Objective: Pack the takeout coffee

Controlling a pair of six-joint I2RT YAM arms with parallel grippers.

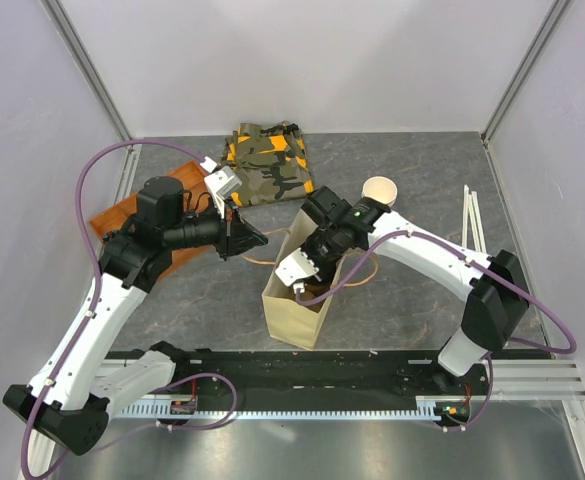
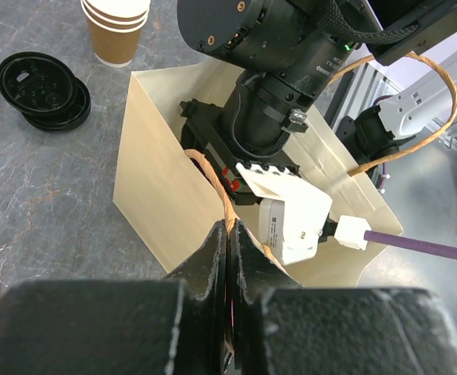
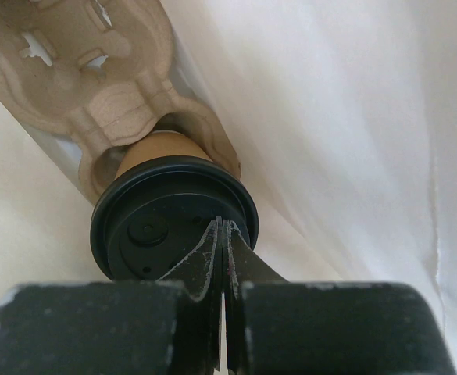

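Cream paper forms the upright paper bag (image 1: 294,312) at the middle of the table, its mouth open. Inside it lies a moulded pulp cup carrier (image 3: 95,78), and the takeout coffee (image 3: 162,226), a brown cup under a round black lid, sits in one of the carrier's wells deep in the bag. The right gripper (image 3: 223,228) reaches down into the bag with its fingers pressed together and nothing between them, their tips right at the lid's top. The left gripper (image 2: 230,234) is clamped on the bag's twisted brown handle (image 2: 216,191) at the near rim. Beyond the bag stand a stack of lidless paper cups (image 2: 117,31) and, beside it, a stack of black lids (image 2: 44,90). The table (image 1: 212,300) is grey and stone-patterned; a camouflage cloth (image 1: 267,160) and a wooden board (image 1: 122,215) lie toward the back, with white walls (image 1: 322,60) around.
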